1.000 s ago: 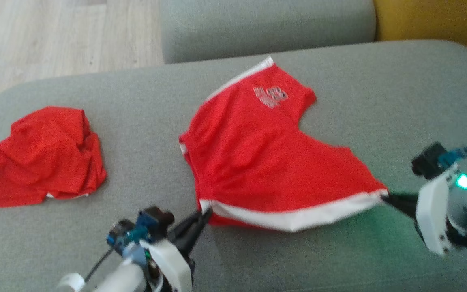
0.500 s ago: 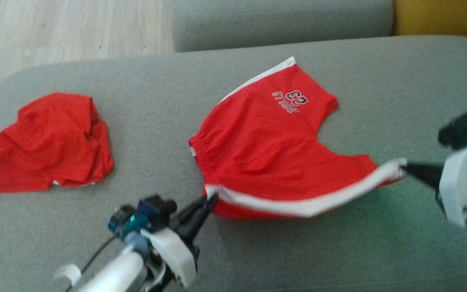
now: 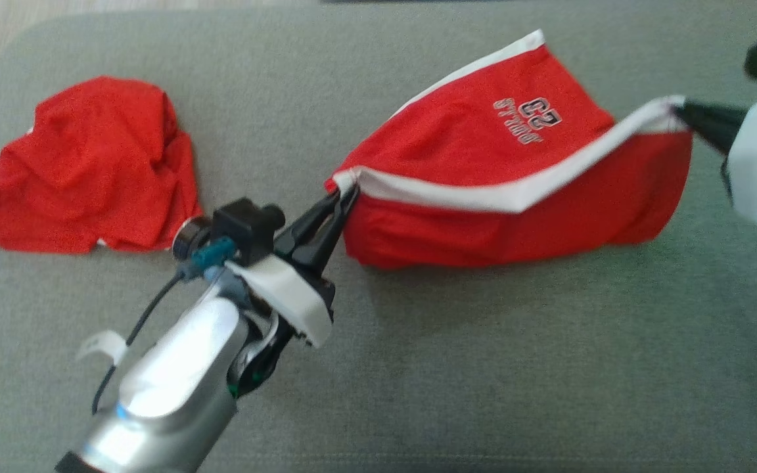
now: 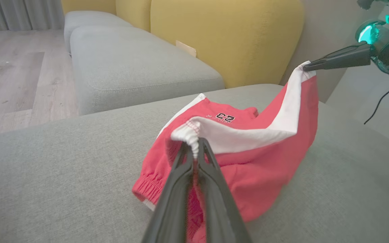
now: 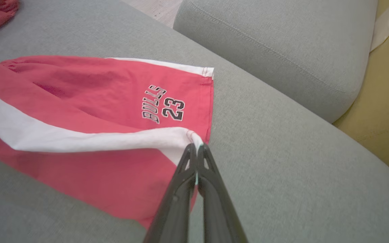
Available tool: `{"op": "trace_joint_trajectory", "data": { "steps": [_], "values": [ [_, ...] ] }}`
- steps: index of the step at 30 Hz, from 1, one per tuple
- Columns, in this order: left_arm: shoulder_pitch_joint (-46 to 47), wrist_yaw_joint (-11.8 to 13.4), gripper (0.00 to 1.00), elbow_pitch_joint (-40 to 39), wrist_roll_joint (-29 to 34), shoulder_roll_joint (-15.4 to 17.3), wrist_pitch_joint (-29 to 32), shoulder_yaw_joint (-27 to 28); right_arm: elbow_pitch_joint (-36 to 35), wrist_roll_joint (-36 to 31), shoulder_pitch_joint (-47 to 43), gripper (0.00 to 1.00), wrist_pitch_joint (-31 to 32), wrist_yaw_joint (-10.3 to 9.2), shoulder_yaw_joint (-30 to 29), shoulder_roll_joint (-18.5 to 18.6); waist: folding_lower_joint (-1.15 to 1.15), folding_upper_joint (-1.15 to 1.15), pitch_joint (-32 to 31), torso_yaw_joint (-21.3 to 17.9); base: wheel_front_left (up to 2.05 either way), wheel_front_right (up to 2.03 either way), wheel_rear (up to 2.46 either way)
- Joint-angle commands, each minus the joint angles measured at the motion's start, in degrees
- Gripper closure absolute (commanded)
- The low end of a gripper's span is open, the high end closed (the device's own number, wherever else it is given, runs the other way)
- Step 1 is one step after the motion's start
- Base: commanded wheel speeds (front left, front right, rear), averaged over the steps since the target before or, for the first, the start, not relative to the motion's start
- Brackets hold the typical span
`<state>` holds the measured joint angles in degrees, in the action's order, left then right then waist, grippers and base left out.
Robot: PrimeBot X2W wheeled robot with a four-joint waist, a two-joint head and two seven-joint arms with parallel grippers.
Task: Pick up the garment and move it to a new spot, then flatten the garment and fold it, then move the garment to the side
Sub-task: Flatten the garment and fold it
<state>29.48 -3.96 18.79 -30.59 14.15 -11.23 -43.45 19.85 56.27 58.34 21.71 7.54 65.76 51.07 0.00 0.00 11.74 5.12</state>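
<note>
Two grippers hold red shorts by the white side stripe, over a grey seat.

The wide grey seat cushion carries everything; behind it there is a yellow backrest, a second grey cushion and a wood floor. The red shorts are at the middle and right part of the seat, one leg flat on the fabric, the near side lifted and hanging down from the white stripe. A crumpled red garment lies at the left end, apart from the shorts but close to the left arm's wrist. The left gripper is closed on the waistband end of the stripe, and the right gripper is closed on the hem end, held higher. A "BULLS 23" print is on the flat leg.
</note>
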Motion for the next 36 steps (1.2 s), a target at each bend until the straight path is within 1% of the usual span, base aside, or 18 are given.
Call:
{"op": "trace_joint_trajectory", "data": {
  "steps": [1, 10, 18, 27, 36],
  "values": [
    [3.4, 0.2, 1.0, -1.2, -0.4, 0.7, -0.8, 2.7, -0.2, -0.4, 1.0, 1.0, 0.1, -0.05, -1.0, 0.9, 0.0, 0.0, 2.0, 1.5, 0.0, 0.0, 0.0],
    [10.8, -0.8, 1.0, 4.9, 0.4, -2.5, -1.9, 2.7, 6.8, -4.1, 11.3, 1.0, 0.2, -0.05, 2.0, -2.2, 0.0, 0.0, 8.6, 3.7, 0.0, 0.0, 0.0],
    [15.4, -1.4, 1.0, 11.2, 1.1, -5.1, -3.1, 2.8, 13.4, -7.9, 18.5, 1.0, -3.2, -0.05, 5.8, -5.7, 0.0, 0.0, 12.7, 5.0, 0.0, 0.0, 0.0],
    [18.0, -1.6, 1.0, 14.0, 1.7, -7.1, -3.7, 4.5, 19.2, -9.2, 22.0, 1.0, -7.2, -0.05, 7.1, -8.0, 0.0, 0.0, 15.3, 5.7, 0.0, 0.0, 0.0],
    [18.3, -1.8, 1.0, 13.6, 3.4, -8.5, -3.7, 6.5, 22.6, -10.5, 23.2, 1.0, -9.8, -0.05, 7.5, -9.0, 0.0, 0.0, 16.6, 6.5, 0.0, 0.0, 0.0]
  ]
}}
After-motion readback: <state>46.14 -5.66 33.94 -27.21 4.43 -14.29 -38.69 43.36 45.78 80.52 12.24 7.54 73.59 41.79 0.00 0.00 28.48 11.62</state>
